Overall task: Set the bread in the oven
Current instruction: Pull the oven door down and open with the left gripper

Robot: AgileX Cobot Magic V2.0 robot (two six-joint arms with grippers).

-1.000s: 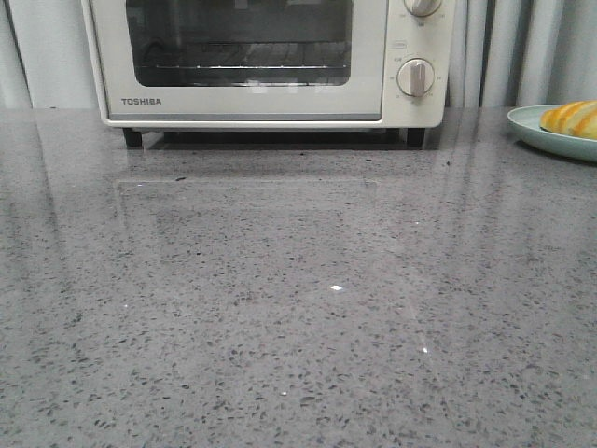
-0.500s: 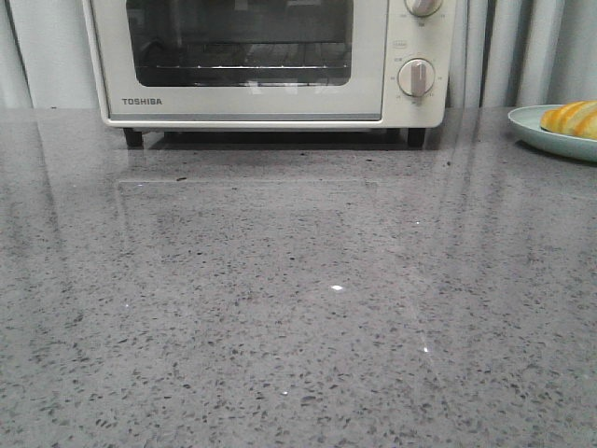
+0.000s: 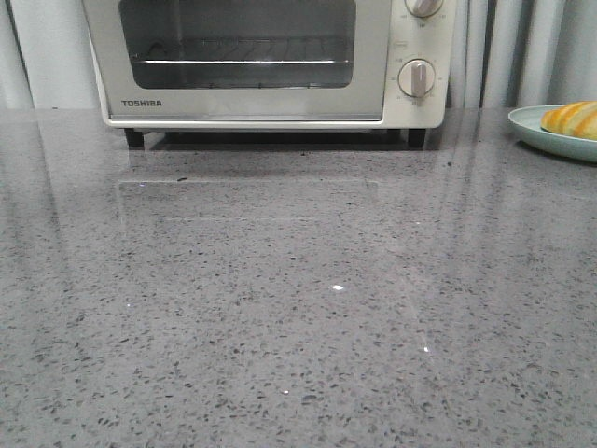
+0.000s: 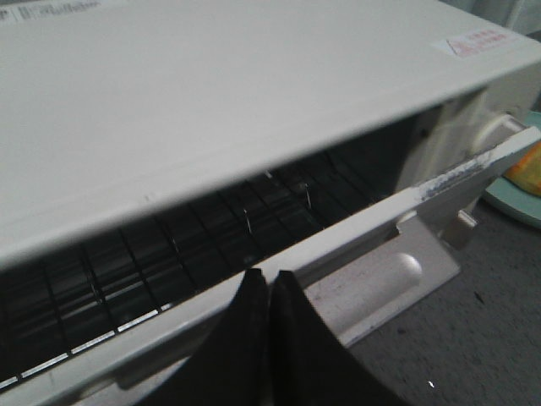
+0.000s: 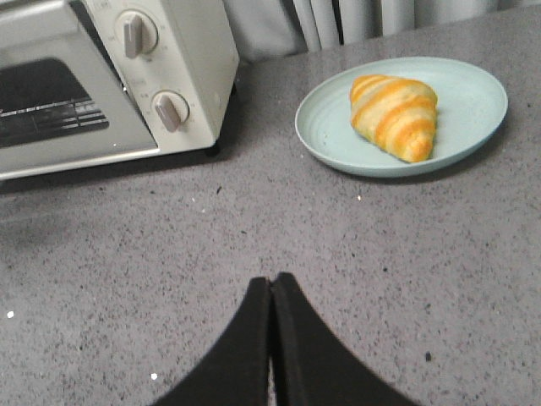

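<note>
The cream-white oven stands at the back of the table. In the left wrist view its door hangs a little open at the top, showing the wire rack. My left gripper is shut, its tips resting on the door's top edge beside the handle. The bread, golden with pale stripes, lies on a pale green plate to the right of the oven; it also shows in the front view. My right gripper is shut and empty above the table, short of the plate.
The grey speckled table spreads in front of the oven. The oven's round knobs are on its right side. Pale curtains hang behind. The plate's rim is at the table's far right.
The oven door has tipped outward at its top: the window's reflection and the rack line inside have shifted. Bread and plate have not moved.
</note>
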